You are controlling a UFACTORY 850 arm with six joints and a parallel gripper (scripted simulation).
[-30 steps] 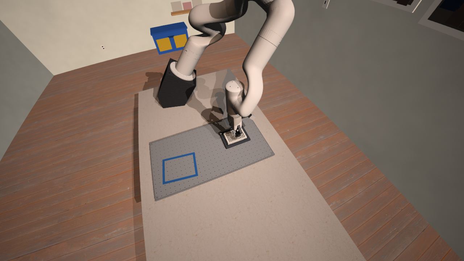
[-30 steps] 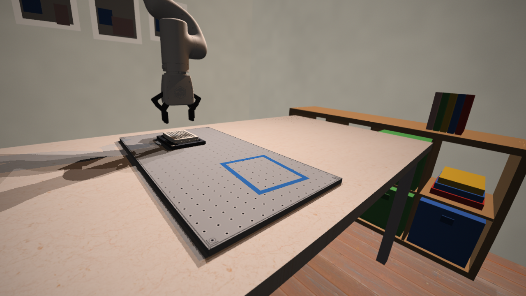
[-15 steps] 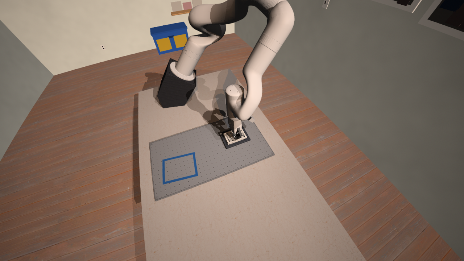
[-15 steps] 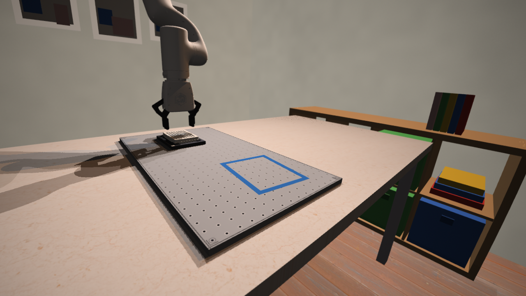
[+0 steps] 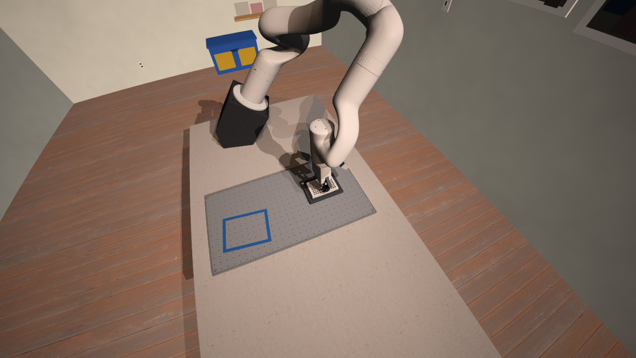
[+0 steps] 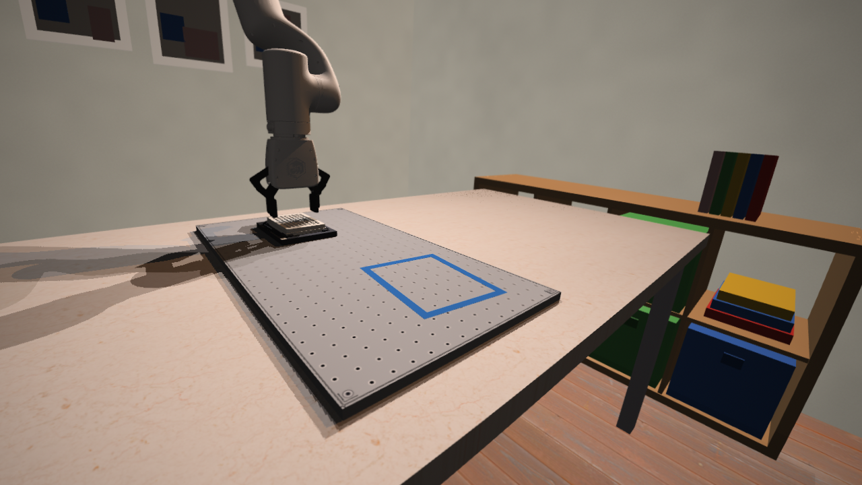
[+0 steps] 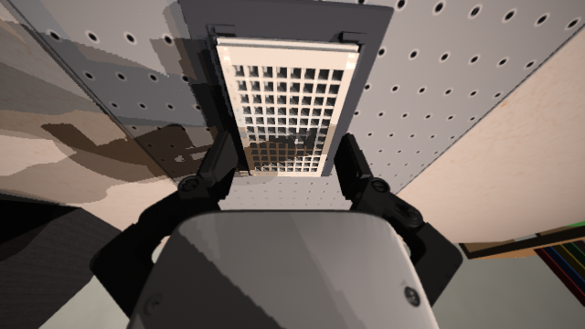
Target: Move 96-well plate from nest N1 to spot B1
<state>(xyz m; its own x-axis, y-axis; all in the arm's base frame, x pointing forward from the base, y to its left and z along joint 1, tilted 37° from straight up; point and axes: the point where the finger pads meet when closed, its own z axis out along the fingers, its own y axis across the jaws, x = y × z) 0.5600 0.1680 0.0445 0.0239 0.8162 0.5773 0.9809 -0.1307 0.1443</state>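
Observation:
The white 96-well plate (image 5: 321,187) sits flat in the black plate nest (image 5: 323,195) at the far right of the grey perforated deck (image 5: 284,213). It also shows in the exterior view (image 6: 295,223) and the wrist view (image 7: 288,107). My gripper (image 6: 292,207) is open and points straight down just above the plate. In the wrist view the gripper (image 7: 285,160) has one finger at each long side of the plate's near end, apart from it. The blue taped outline (image 5: 246,229) lies at the deck's left end, also seen in the exterior view (image 6: 432,284).
The arm's black base (image 5: 240,116) stands at the table's far end. A wooden shelf (image 6: 723,265) with books and boxes stands beside the table's right edge.

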